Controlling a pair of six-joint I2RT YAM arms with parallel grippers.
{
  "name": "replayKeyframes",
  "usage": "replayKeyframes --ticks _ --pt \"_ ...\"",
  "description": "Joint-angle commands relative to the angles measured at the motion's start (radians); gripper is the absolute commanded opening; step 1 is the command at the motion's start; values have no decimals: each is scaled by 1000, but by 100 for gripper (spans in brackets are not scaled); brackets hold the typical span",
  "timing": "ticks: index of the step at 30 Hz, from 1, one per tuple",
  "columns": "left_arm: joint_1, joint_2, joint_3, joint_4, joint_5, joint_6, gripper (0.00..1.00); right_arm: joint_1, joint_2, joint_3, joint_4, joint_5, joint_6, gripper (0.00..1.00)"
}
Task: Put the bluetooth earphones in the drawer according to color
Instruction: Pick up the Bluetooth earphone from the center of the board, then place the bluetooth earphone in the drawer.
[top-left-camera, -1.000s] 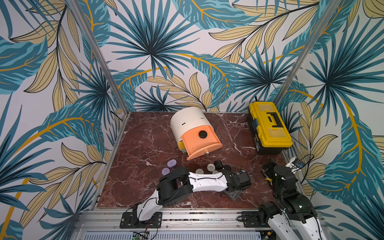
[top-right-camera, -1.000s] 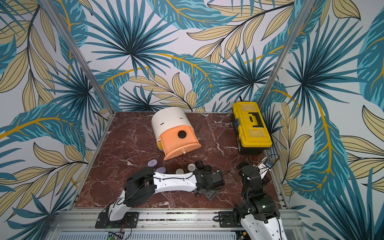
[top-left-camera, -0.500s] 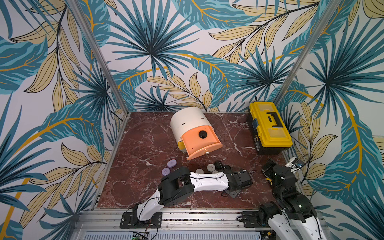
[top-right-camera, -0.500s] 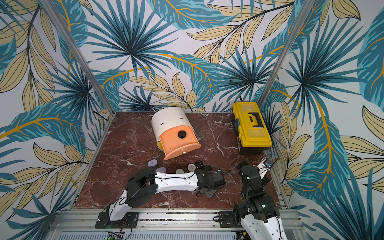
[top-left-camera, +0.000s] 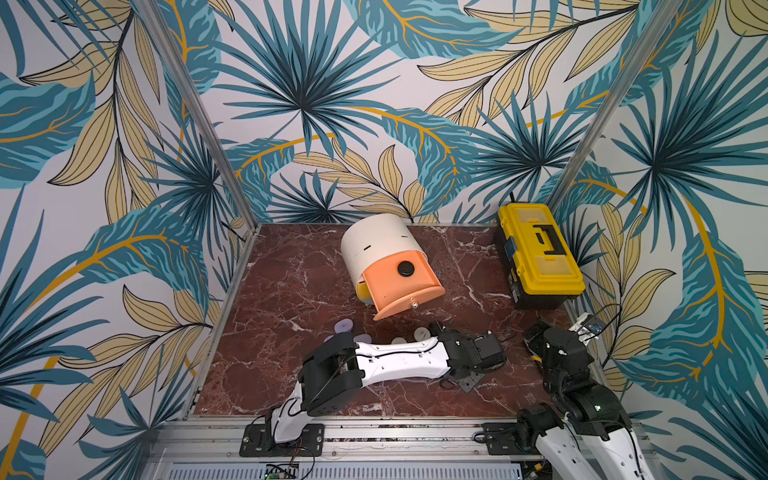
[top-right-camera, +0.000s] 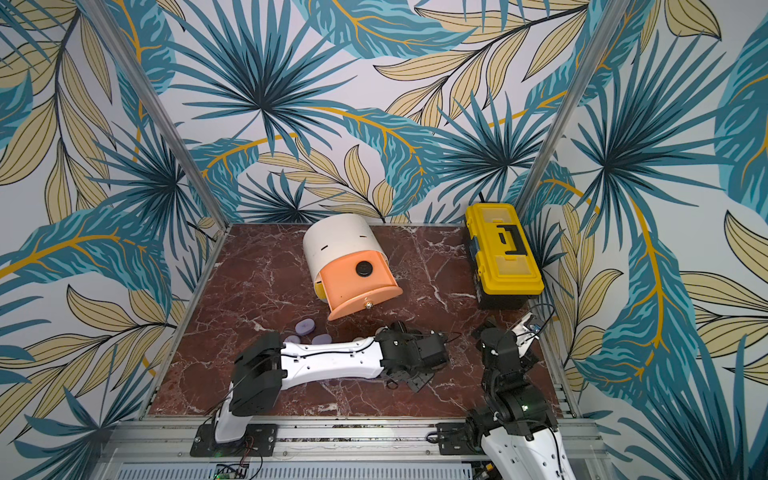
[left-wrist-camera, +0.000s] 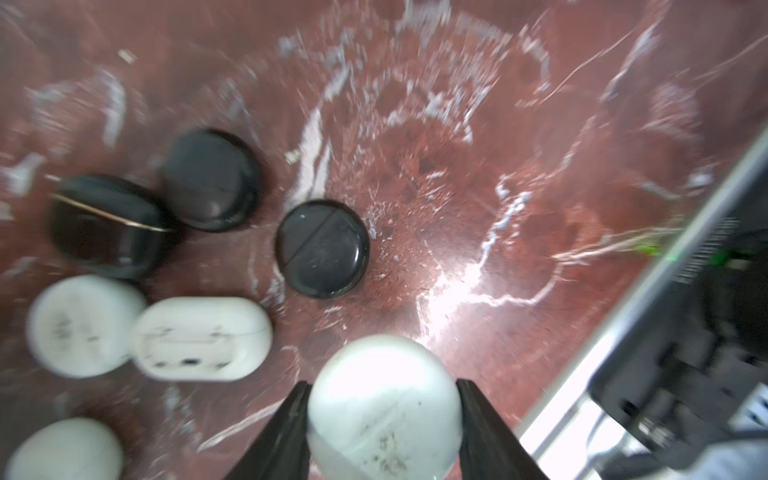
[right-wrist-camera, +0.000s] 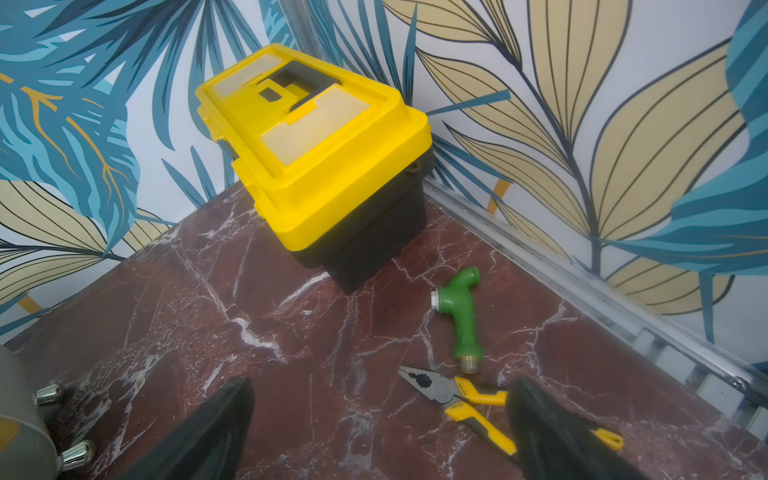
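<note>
A white case (left-wrist-camera: 384, 409) is pinched by the left gripper (left-wrist-camera: 384, 384); black cases (left-wrist-camera: 322, 248) are seen near it. The right gripper (right-wrist-camera: 380, 386) is spread.

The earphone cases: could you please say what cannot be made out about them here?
- Both top views: the left arm covers most of the cases.
- Left wrist view: the white case in the left gripper is cut off by the edge; two black cases are blurred.
</note>
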Motion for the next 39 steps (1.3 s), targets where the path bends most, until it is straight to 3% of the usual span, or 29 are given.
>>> replayKeyframes --ticks 1,7,15,25,35,39 --pt "7 -45 111 -67 -43 52 51 -3 13 -15 -12 12 12 100" --pt "38 -64 261 -167 -111 120 52 -3 57 -18 -4 -6 23 100" --pt "133 -174 303 -186 -166 181 52 -3 147 -13 31 -70 3 99" --pt "306 -286 279 -196 -158 215 53 -3 304 21 67 -172 -26 99" --pt "456 -292 213 -170 -191 234 53 -3 412 57 70 -240 -66 99" --pt "488 -274 189 -157 -228 237 53 -3 450 57 99 -331 -121 99"
